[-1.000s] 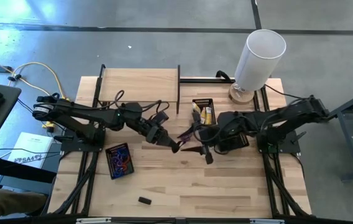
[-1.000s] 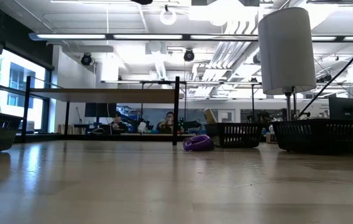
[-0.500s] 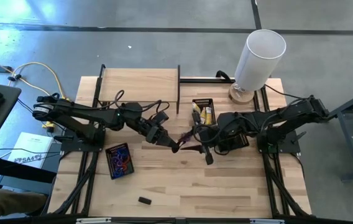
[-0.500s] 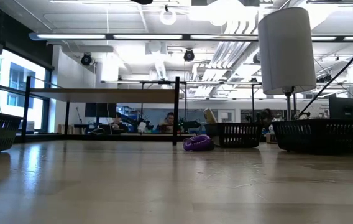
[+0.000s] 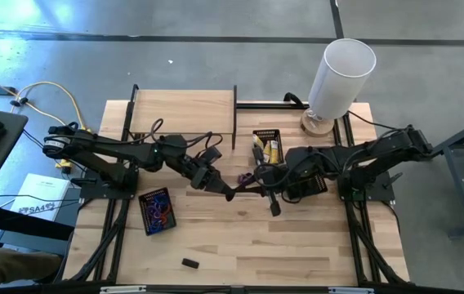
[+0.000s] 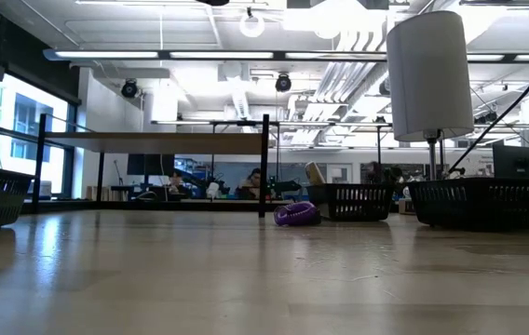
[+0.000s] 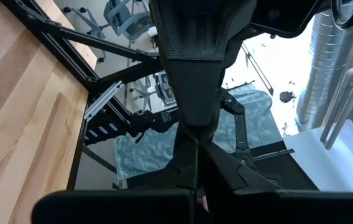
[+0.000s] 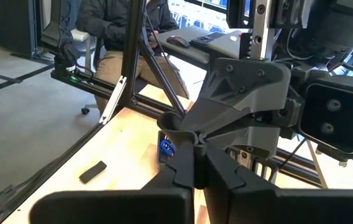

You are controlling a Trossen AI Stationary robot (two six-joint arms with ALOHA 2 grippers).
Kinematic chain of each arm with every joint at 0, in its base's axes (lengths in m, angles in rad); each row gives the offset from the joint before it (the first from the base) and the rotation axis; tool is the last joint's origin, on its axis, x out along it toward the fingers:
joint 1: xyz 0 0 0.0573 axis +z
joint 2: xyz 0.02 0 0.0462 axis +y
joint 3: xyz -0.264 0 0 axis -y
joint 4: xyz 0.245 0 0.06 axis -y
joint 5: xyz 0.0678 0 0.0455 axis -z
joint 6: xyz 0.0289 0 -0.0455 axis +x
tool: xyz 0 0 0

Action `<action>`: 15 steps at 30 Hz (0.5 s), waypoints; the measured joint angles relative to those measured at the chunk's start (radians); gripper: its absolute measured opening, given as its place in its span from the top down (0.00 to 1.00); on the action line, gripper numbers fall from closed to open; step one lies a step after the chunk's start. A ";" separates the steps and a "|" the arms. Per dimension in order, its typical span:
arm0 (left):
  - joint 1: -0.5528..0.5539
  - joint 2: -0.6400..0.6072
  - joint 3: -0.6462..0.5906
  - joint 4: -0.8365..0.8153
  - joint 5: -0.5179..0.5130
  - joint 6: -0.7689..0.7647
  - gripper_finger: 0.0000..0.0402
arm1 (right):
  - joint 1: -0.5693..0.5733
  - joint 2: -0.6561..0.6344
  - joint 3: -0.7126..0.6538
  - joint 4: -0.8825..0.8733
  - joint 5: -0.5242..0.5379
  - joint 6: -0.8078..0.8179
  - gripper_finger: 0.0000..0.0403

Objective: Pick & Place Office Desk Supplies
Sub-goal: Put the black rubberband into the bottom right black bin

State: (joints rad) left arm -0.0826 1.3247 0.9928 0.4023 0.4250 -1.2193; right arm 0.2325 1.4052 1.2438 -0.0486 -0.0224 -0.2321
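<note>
My left gripper [image 5: 230, 193] and my right gripper [image 5: 244, 181] meet tip to tip above the middle of the table, both shut. Between them runs a thin dark loop [image 8: 178, 123], seen as a fine line [image 7: 195, 163] in the left wrist view. A purple bundle of loops [image 6: 297, 214] rests on the tabletop below them. A small dark tray with coloured loops [image 5: 157, 211] lies nearer the left arm. One small black block [image 5: 189, 263] lies by the near edge. My left gripper pinches one end of the thin loop [image 7: 196, 177] between its two shut fingers, coming level from the table's left. The loop is clear of the table. My right gripper is shut on the loop's other end [image 8: 191, 137] at its fingertips, coming almost level from the table's right.
A tall white cylinder [image 5: 338, 77] stands at the far right. A black mesh tray [image 5: 266, 143] with yellow items sits behind the grippers, another [image 5: 307, 186] under the right arm. A person [image 8: 111, 25] sits beyond the table.
My right gripper has shut its half-open fingers at the left gripper's tips without moving away. The purple seen between its open fingers from above is now mostly covered. The left gripper has kept still and shut.
</note>
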 joint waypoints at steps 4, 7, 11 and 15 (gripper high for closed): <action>-0.002 0.000 0.000 -0.003 -0.020 0.039 0.95 | 0.000 0.000 0.000 -0.003 -0.007 0.000 0.99; -0.017 0.000 0.000 -0.005 -0.054 0.053 0.88 | 0.000 -0.001 0.000 -0.008 -0.014 0.001 0.99; -0.017 0.000 0.000 -0.005 -0.078 0.053 0.78 | 0.000 -0.001 0.000 -0.027 -0.031 0.022 0.99; 0.000 0.000 0.000 -0.004 -0.092 0.046 0.70 | 0.000 -0.001 0.000 -0.068 -0.040 0.067 0.99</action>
State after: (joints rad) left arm -0.0823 1.3243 0.9930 0.3985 0.3335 -1.1728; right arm 0.2326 1.4044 1.2439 -0.1166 -0.0629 -0.1651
